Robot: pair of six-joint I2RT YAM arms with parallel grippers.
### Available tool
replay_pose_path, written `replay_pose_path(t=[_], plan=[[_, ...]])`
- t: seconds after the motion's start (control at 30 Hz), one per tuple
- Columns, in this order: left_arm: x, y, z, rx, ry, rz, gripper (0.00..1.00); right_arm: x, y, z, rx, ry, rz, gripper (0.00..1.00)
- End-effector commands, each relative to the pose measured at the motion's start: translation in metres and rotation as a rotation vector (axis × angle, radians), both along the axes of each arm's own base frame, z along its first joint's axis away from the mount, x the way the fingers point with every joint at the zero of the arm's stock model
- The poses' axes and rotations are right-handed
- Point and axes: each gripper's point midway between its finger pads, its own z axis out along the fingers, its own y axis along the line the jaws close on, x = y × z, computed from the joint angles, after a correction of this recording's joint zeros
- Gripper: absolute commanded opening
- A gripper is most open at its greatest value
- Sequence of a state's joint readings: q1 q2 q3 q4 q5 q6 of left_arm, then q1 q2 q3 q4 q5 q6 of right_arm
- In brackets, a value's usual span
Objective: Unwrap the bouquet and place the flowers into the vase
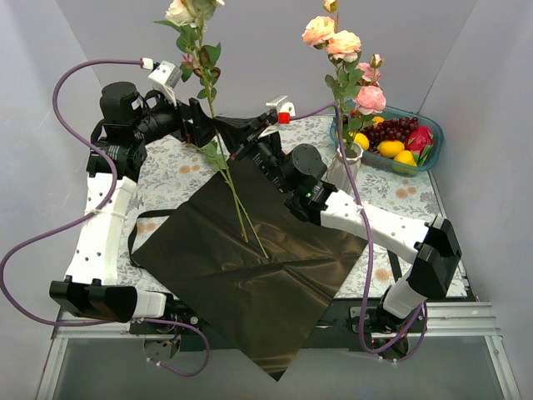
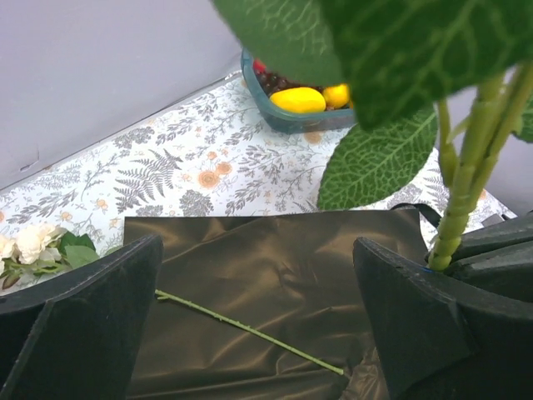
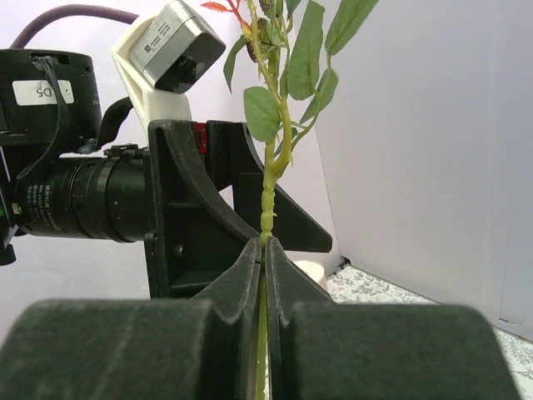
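Observation:
The bouquet's black wrapping paper [image 1: 250, 275] lies spread flat on the table. My right gripper [image 1: 237, 146] [image 3: 264, 246] is shut on the green stem [image 3: 268, 200] of a flower that stands upright, with its cream bloom [image 1: 179, 10] at the top. My left gripper [image 1: 200, 125] [image 2: 256, 250] hangs open just beside that stem [image 2: 466, 175], holding nothing. Another thin stem [image 2: 250, 329] lies on the paper, and its cream rose [image 2: 33, 242] rests on the cloth. The white vase [image 1: 341, 171] holds pink and peach roses [image 1: 343, 46].
A teal tray [image 1: 433, 137] of fruit stands at the back right, right behind the vase. A thin black ribbon [image 1: 133, 233] loops at the paper's left edge. The paper overhangs the near table edge. Grey walls close in the back and both sides.

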State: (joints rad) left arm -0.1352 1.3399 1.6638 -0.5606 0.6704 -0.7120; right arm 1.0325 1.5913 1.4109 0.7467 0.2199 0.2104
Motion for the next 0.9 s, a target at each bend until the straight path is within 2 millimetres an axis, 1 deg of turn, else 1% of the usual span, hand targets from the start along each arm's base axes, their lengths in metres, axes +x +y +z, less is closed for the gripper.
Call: replay_pose_path(t=[0.0, 0.17, 0.27, 0.33, 0.4, 0.43, 0.53, 0.6, 0.73, 0.83, 0.87], plan=[[-0.043, -0.021, 0.013, 0.004, -0.028, -0.180, 0.98, -0.008, 0.011, 0.008, 0.021, -0.012, 0.055, 0.01], [-0.044, -0.020, 0.014, 0.012, -0.040, -0.175, 0.98, -0.009, 0.014, 0.002, 0.010, 0.002, 0.069, 0.01], [-0.034, -0.014, 0.013, 0.022, -0.049, -0.114, 0.98, -0.010, 0.015, -0.004, 0.005, 0.016, 0.078, 0.01], [-0.022, -0.007, 0.013, 0.019, -0.055, -0.040, 0.98, -0.011, 0.015, -0.006, 0.007, 0.022, 0.086, 0.01], [-0.012, -0.001, 0.018, -0.004, -0.066, 0.026, 0.98, -0.012, 0.016, -0.008, 0.005, 0.027, 0.095, 0.01], [-0.005, 0.005, 0.019, -0.003, -0.073, 0.077, 0.98, -0.013, 0.016, -0.009, 0.008, 0.033, 0.100, 0.01], [0.002, 0.009, 0.025, -0.026, -0.079, 0.125, 0.98, -0.014, 0.018, -0.013, 0.007, 0.044, 0.115, 0.01], [0.003, 0.008, 0.027, -0.036, -0.078, 0.122, 0.98, -0.016, 0.020, -0.015, 0.006, 0.047, 0.128, 0.01], [0.002, 0.005, 0.025, -0.045, -0.064, 0.106, 0.98, -0.019, 0.026, -0.019, -0.003, 0.053, 0.151, 0.01], [-0.007, -0.002, 0.022, -0.047, -0.059, 0.042, 0.98, -0.019, 0.027, -0.019, -0.003, 0.052, 0.151, 0.01], [-0.014, -0.008, 0.021, -0.047, -0.052, -0.004, 0.98, -0.019, 0.028, -0.019, -0.006, 0.051, 0.155, 0.01]])
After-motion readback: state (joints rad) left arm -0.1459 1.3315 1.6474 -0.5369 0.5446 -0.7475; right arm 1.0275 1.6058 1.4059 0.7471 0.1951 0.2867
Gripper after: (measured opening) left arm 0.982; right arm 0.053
